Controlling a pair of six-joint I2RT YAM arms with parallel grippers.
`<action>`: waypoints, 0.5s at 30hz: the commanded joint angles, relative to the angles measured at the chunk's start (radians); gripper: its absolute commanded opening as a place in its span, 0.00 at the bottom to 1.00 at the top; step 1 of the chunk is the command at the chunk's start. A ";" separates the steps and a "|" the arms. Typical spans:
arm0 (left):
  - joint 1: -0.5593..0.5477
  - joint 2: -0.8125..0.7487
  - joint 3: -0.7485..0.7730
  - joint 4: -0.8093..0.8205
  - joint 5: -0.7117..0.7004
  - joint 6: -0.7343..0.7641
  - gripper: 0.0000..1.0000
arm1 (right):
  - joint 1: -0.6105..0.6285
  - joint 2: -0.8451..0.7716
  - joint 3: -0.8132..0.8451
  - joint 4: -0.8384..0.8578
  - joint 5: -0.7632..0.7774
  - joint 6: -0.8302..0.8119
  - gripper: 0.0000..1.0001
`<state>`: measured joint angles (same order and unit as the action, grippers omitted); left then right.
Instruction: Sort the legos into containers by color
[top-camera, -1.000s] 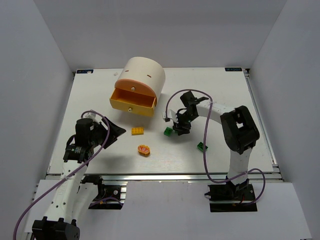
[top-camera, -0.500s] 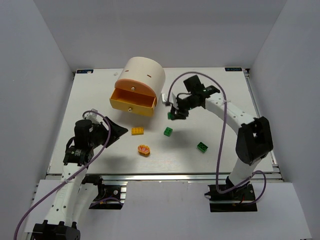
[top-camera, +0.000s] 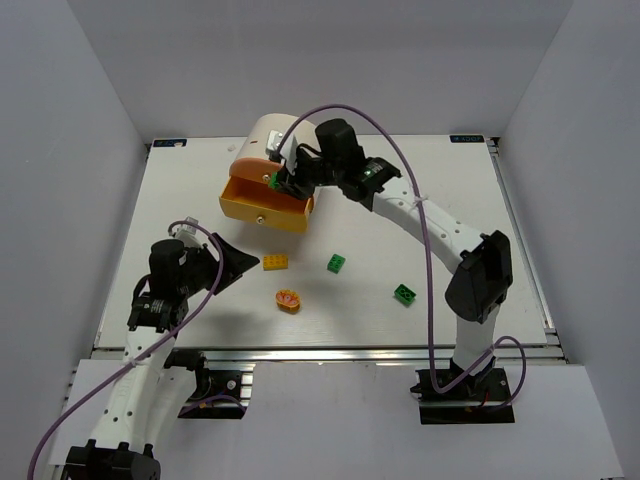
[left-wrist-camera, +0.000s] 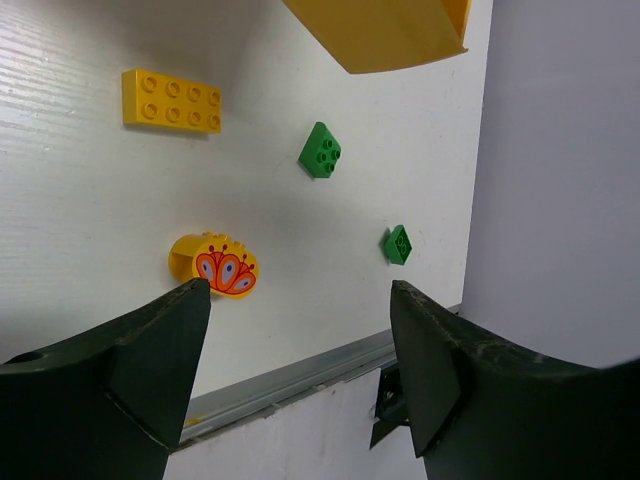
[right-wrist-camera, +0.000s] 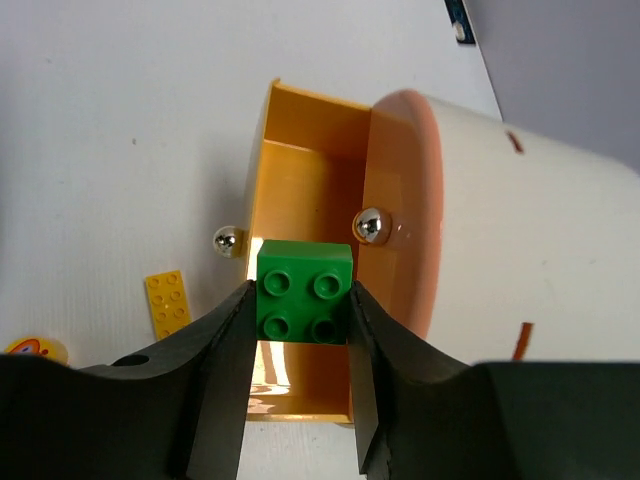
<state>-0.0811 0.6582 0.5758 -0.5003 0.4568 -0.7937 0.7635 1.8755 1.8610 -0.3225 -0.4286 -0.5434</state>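
The left gripper (top-camera: 228, 262) hangs over the white table (top-camera: 450, 220) at about 8 o'clock on the tabletop. Its jaws are spread wide with nothing between them, as the left wrist view (left-wrist-camera: 296, 296) confirms. Just at its 3 o'clock lies the yellow-orange brick (top-camera: 275, 262) (left-wrist-camera: 172, 101), flat with its studs up. The rounded yellow block (top-camera: 288, 299) (left-wrist-camera: 222, 268) with a red-orange butterfly picture sits near that brick's 5 o'clock, apart from it. At 12 o'clock from the brick the yellow drawer (top-camera: 262, 208) (right-wrist-camera: 305, 125) stands pulled out of the cream cabinet (top-camera: 258, 135), a small metal knob on its front. The pink-orange drawer (top-camera: 244, 165) (right-wrist-camera: 432, 200) above it is pushed in. The right gripper (top-camera: 281, 180) (right-wrist-camera: 301, 290) reaches in from 3 o'clock and sits over the open yellow drawer. Its fingers are closed narrowly on the held green brick (top-camera: 274, 181) (right-wrist-camera: 303, 293), gripping it by two opposite sides with its four studs facing the wrist camera. In that view the brick lines up with the drawer's cavity. A middle green brick (top-camera: 337, 263) (left-wrist-camera: 320, 150) rests on the table at the yellow-orange brick's 3 o'clock, well apart from it. A right green brick (top-camera: 404, 294) (left-wrist-camera: 397, 244) lies farther toward 4 o'clock, nearer the front edge.
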 joint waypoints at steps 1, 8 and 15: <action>-0.003 -0.028 0.009 0.009 0.016 0.002 0.82 | 0.020 -0.002 -0.026 0.101 0.134 0.060 0.00; -0.003 -0.017 0.013 0.017 0.029 0.001 0.83 | 0.054 -0.001 -0.085 0.151 0.234 0.013 0.10; -0.003 0.009 0.033 0.043 0.048 -0.009 0.83 | 0.063 0.031 -0.088 0.134 0.246 0.010 0.38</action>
<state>-0.0811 0.6586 0.5762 -0.4881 0.4740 -0.7971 0.8204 1.8919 1.7702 -0.2337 -0.2108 -0.5301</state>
